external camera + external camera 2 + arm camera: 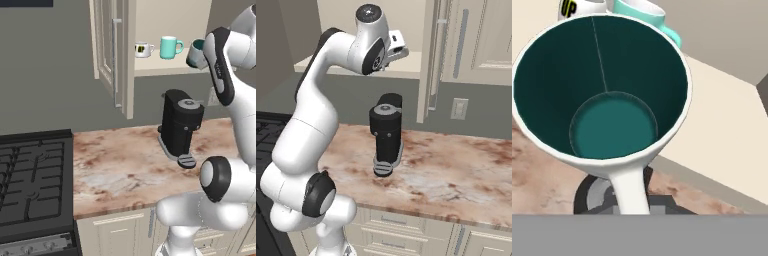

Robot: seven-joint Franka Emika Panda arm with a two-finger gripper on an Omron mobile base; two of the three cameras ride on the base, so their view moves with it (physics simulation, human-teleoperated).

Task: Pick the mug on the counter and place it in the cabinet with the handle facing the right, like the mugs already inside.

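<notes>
pincer (200,54) clamped on round glossy mug (607,95) (deep teal inside), beside beige cabinet (165,67) shelf

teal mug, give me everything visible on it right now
The mug has a dark teal inside with a lighter teal floor, a pale rim and a pale outer wall. In the hand view it is seen from above, mouth open and empty, with its pale handle pointing toward the camera. In the left base view it is up at shelf height, at the cabinet shelf's right end, right of the mint mug and white mug, partly hidden by the arm. It is held by its handle in my gripper.
</notes>
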